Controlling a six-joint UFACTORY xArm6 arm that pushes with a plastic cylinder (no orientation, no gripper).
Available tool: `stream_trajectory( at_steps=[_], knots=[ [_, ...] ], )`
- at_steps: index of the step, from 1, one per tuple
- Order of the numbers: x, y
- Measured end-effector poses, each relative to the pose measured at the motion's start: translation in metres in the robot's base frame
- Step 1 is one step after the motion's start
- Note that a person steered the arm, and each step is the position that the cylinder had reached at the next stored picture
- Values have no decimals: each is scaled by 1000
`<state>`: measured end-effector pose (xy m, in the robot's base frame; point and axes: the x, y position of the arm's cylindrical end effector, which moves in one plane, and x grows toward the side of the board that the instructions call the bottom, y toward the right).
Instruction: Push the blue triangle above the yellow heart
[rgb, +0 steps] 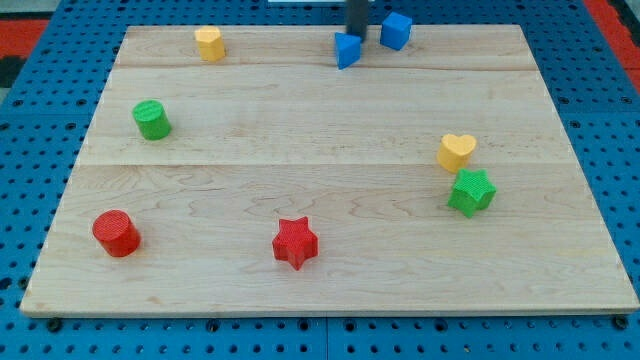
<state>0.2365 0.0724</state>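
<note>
The blue triangle (347, 50) sits near the top edge of the wooden board, a little right of centre. My tip (356, 33) is right behind it at its upper right, touching or almost touching it. The yellow heart (456, 151) lies at the right side of the board, well below and to the right of the triangle. A blue cube (396, 30) stands just right of my tip.
A green star (471, 192) sits directly below the yellow heart, nearly touching it. A yellow block (209, 43) is at top left, a green cylinder (152, 120) at left, a red cylinder (116, 233) at bottom left, a red star (295, 243) at bottom centre.
</note>
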Motion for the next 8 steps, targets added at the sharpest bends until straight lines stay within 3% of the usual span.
stream_trajectory(
  at_steps=[1, 2, 3, 5, 8],
  knots=[
    [43, 12],
    [28, 39],
    [13, 27],
    [-14, -75],
    [65, -71]
  ],
)
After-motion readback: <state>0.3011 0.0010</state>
